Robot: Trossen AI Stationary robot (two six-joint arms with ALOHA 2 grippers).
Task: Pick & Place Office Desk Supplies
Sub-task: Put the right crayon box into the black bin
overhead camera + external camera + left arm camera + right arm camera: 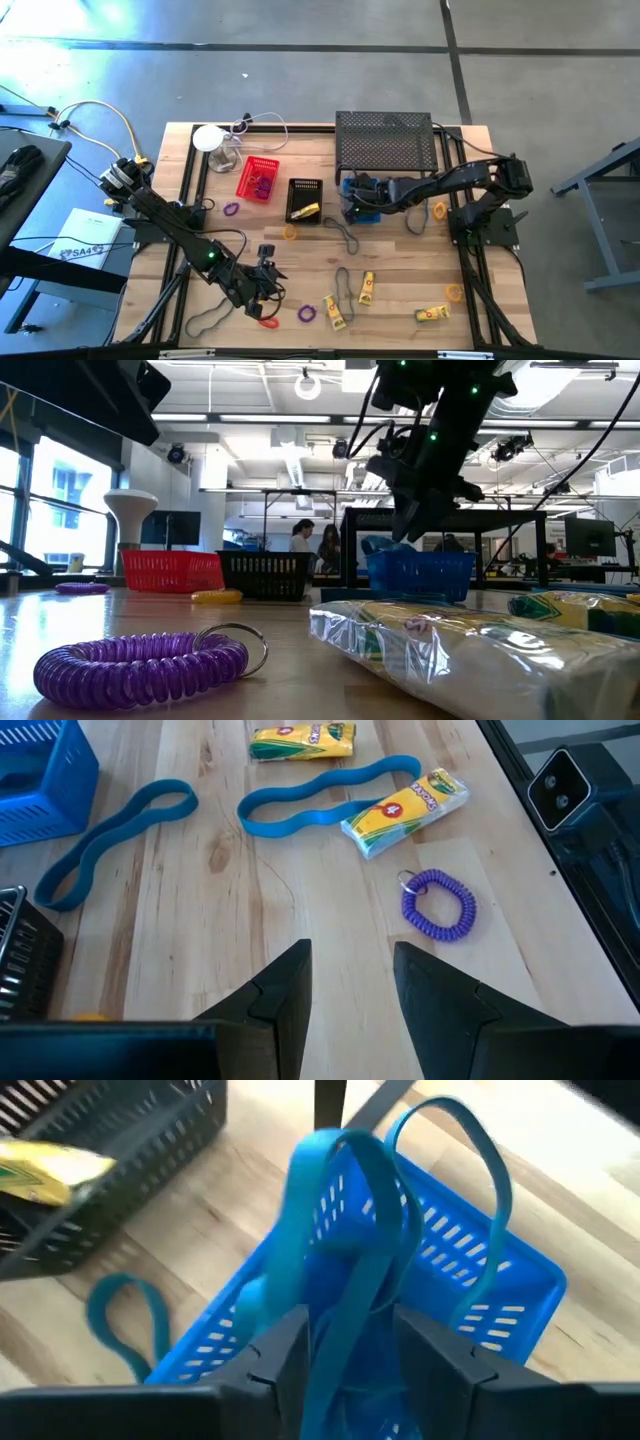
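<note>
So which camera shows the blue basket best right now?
The right wrist view: the blue basket fills the picture, with blue bands draped over its rim between the right gripper's fingers. The low view shows only its side wall, the high view mostly hides it under the arm, and the left wrist view catches a corner.

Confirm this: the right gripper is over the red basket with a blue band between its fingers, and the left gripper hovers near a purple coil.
Wrong basket. The right gripper is over the blue basket, as the right wrist view shows, with the blue band between its fingers. The left gripper does hover near the purple coil.
</note>
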